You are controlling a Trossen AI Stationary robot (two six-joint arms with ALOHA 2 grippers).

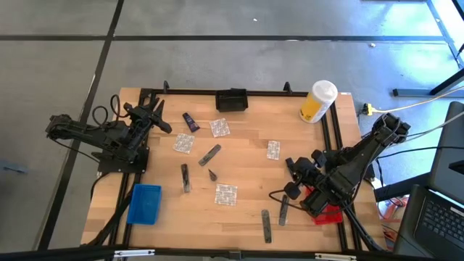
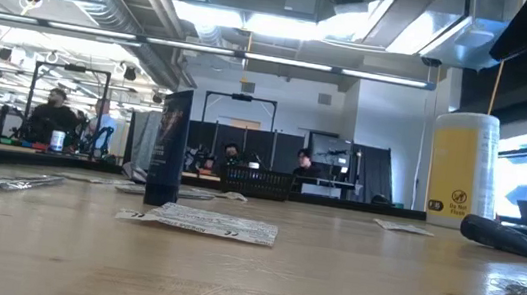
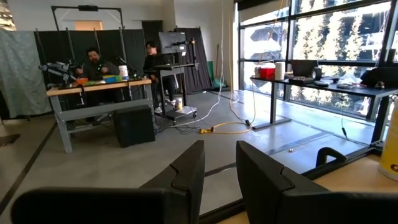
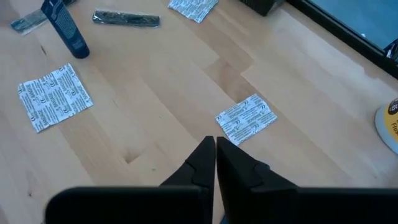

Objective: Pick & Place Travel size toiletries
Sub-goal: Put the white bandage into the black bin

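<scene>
Small toiletries lie scattered on the wooden table: foil sachets [image 1: 220,127] [image 1: 184,143] [image 1: 273,150] [image 1: 226,194], grey sticks [image 1: 210,154] [image 1: 185,177] [image 1: 266,225], and a dark tube [image 1: 191,122]. Another tube [image 2: 168,146] stands upright. My right gripper [image 4: 215,149] is shut and hovers at the table's right side [image 1: 292,174], its tips just short of one sachet [image 4: 246,119]. My left gripper [image 3: 221,165] is open, raised at the table's far left corner [image 1: 156,116] and pointing out into the room.
A blue tray [image 1: 143,203] sits at the near left. A red tray [image 1: 328,212] lies under the right arm. The tall yellow container with a white cap [image 1: 317,101] and a black bin [image 1: 232,99] stand at the far edge. People sit at desks beyond the table.
</scene>
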